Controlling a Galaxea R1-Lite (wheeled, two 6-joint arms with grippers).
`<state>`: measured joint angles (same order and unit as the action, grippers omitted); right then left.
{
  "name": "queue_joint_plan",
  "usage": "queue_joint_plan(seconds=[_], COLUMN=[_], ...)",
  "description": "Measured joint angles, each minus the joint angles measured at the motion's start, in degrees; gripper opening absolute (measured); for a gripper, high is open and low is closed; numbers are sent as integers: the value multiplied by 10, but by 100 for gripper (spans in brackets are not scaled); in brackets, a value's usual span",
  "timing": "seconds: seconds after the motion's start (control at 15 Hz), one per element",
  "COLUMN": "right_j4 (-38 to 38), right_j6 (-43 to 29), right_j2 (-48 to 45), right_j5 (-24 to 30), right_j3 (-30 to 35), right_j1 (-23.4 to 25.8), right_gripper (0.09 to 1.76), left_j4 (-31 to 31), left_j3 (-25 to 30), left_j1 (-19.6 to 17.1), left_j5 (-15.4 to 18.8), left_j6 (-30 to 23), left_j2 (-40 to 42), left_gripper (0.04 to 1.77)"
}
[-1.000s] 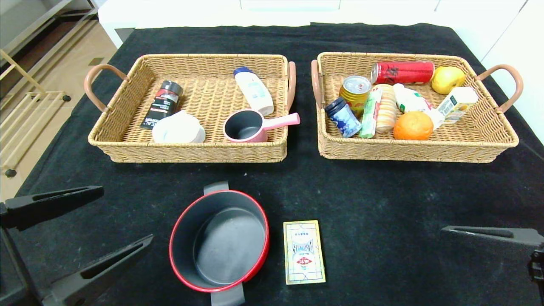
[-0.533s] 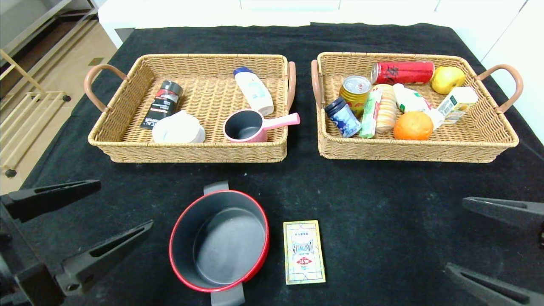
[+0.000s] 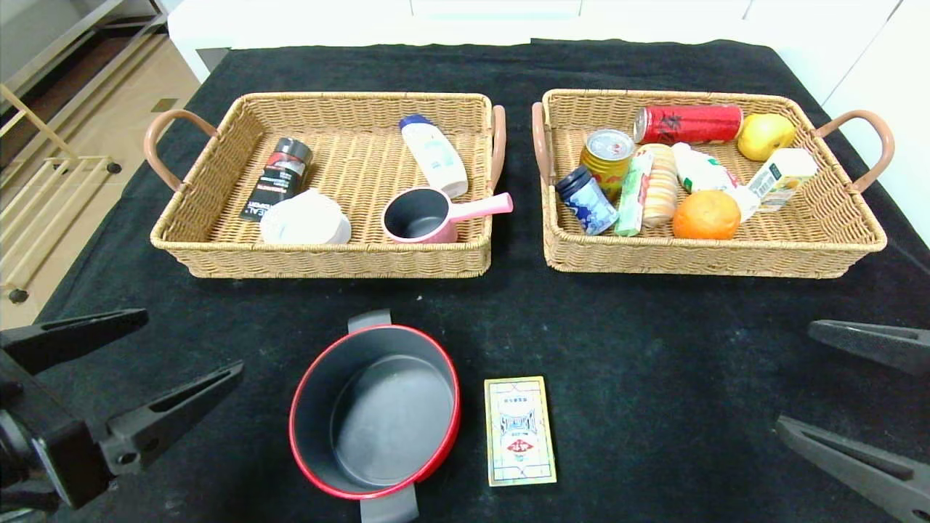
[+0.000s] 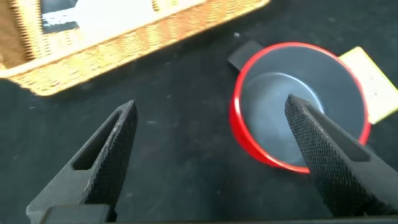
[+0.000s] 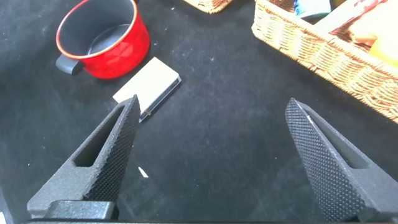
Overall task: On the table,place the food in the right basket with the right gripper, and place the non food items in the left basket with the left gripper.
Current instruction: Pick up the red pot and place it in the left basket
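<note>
Left gripper (image 3: 142, 363) is hanging wide open, empty, just left of the red pot (image 3: 375, 411), nearer than the idle, open right gripper (image 3: 864, 396).

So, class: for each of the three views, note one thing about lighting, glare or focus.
Head view: even overhead light, a soft sheen inside the red pot, short shadows under both baskets. Left wrist view: the left basket looks soft and washed out, while the near finger texture is sharp. Right wrist view: the card box glares pale, its print unreadable.
</note>
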<state>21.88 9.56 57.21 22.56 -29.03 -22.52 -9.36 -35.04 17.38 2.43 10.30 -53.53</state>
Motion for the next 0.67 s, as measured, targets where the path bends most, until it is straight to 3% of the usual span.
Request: queue_joint_plan(seconds=[0.2,0.33,0.67], right_j4=[0,2,1], right_j6=[-1,-2,-3], right_j2=[-3,-5,-3], right_j5=[0,0,1], right_j3=[-3,-5,-4], right_j1=[8,12,14], right_gripper=[170,170,170], left_j4=[16,83,288], left_j3=[-30,-58,-163], left_j1=[-12,-13,-12], left_j5=[-8,-33,-54], left_j6=[-13,-22,-175], left_j2=[-18,-34,-73], left_gripper=[172,172,172])
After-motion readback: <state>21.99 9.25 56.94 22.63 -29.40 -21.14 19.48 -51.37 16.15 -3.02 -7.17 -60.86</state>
